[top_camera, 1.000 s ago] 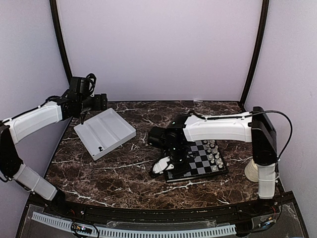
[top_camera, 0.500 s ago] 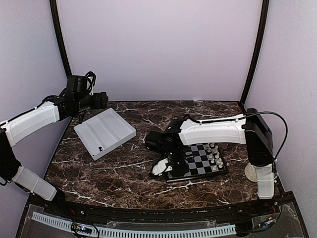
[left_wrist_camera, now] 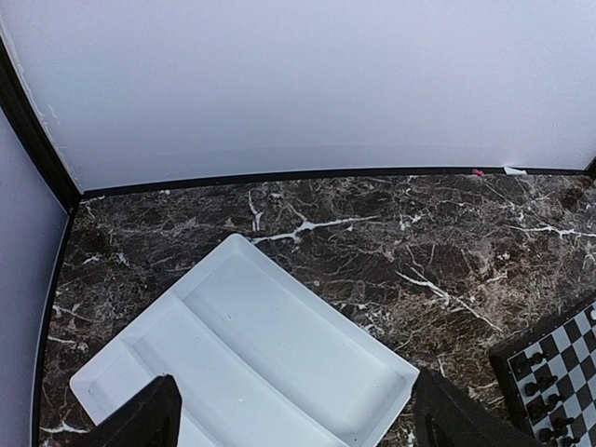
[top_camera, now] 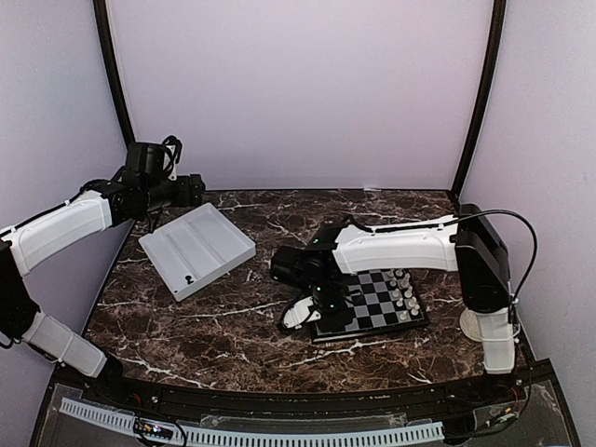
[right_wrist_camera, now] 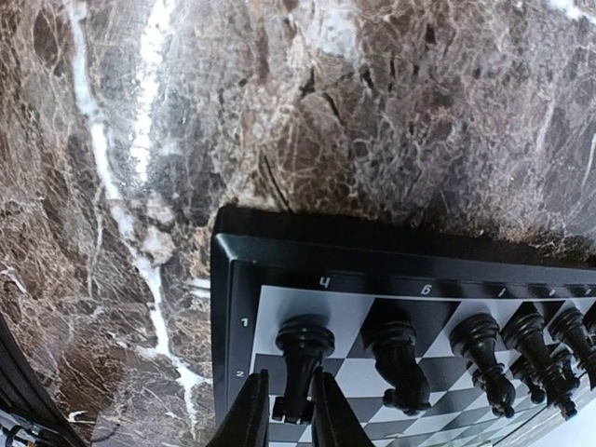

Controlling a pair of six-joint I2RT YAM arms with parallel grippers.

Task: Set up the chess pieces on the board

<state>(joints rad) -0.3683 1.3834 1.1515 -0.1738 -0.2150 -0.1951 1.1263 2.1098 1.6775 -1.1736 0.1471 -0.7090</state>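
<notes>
Right wrist view: right claw (right_wrist_camera: 289, 396) straddles a black chess piece (right_wrist_camera: 303, 349) on a corner square of the board (right_wrist_camera: 233, 279); we cannot tell if clamped; left claw (left_wrist_camera: 298, 424) spread apart

The top external view looks down from high behind the arm bases, far enough back to take in the whole tabletop (top_camera: 214, 317). The left wrist view faces forward past the left gripper (left_wrist_camera: 296, 414), with the tray (left_wrist_camera: 279, 345) just ahead and a corner of the board (left_wrist_camera: 570, 337) to the gripper's right. The right wrist view sits very close behind the right gripper (right_wrist_camera: 291, 414), looking at the board's edge just beyond it. All three views share the board.
</notes>
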